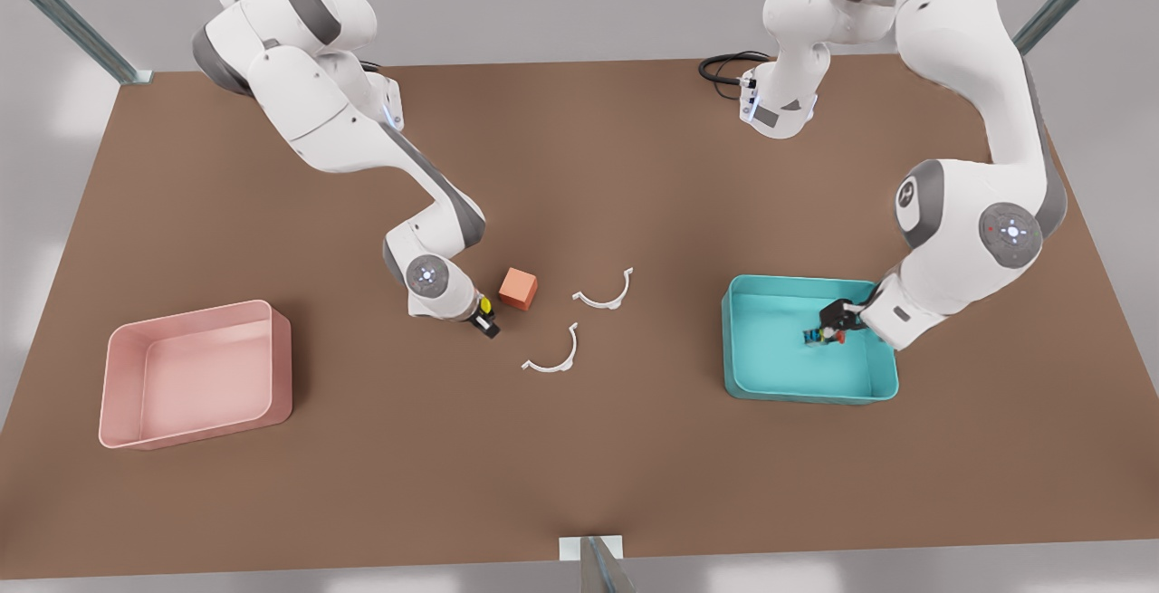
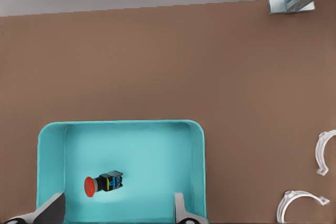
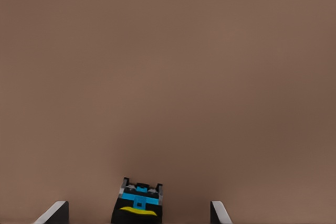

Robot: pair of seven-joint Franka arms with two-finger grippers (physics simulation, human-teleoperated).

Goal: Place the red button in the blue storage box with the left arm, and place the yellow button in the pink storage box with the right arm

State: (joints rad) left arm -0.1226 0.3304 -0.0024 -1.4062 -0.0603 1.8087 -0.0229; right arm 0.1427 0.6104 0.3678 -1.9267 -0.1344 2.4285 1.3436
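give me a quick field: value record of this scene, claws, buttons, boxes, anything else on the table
left claw: open, over the blue storage box
red button: lying on the blue box floor, free of the fingers
right claw: open, low at the yellow button, fingers on either side
yellow button: on the table, not yet lifted
pink storage box: at the front view's left
other items: orange cube, two white curved clips

Bare table (image 1: 299,502) lies toward the pink box (image 1: 195,374); orange cube (image 1: 518,289) and 2 white clips (image 1: 579,321) crowd the centre.
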